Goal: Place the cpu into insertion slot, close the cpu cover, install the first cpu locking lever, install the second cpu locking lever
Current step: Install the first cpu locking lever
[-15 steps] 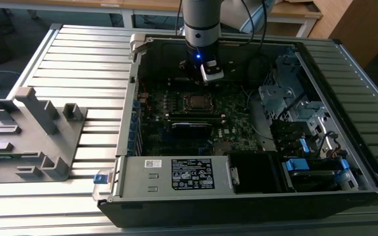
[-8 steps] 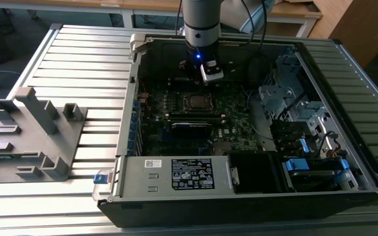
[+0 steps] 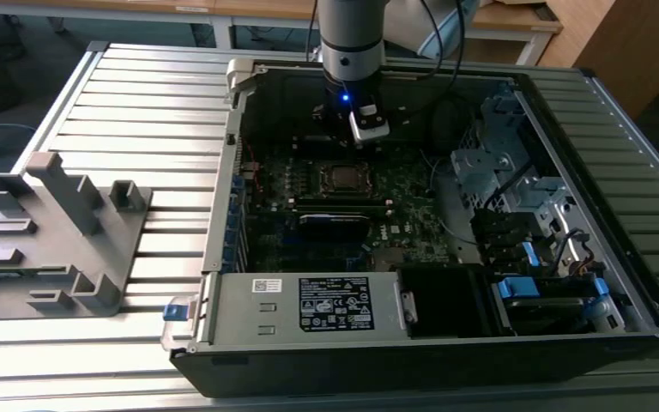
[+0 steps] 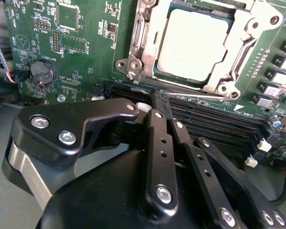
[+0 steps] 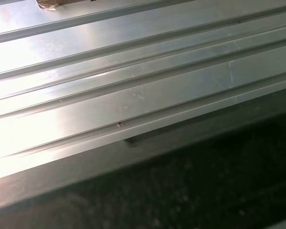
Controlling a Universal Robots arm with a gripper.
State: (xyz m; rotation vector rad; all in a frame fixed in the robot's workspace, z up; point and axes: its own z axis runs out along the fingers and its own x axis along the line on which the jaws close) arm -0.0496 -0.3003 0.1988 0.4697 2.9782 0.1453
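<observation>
The gripper (image 4: 156,101) is clenched, its black fingers (image 4: 160,143) pressed together at the tips with nothing visible between them. In the second wrist view it hangs low over the green board (image 4: 86,47), its tips just above the long dark memory slots (image 4: 214,119). Just past the tips a thin metal lever (image 4: 200,95) runs along the nearest edge of the cover (image 4: 238,52). The cover is a silvery frame lying flat over the socket (image 3: 325,177). The chip (image 4: 195,43) sits in the socket, its pale metal top showing through the cover's cut-out centre. A round coin battery (image 4: 40,71) lies on the board well apart from the socket. In the exterior view the arm (image 3: 353,34) reaches straight down into the open computer case (image 3: 220,223), the gripper (image 3: 359,142) just beyond the socket, toward the far wall. A labelled grey power box (image 3: 306,305) fills the case's near edge. The case rests on a ribbed metal table (image 3: 135,103), with a grey fixture (image 3: 55,232) standing on the exterior view's left. The first wrist view shows the table's ribs (image 5: 133,95).
</observation>
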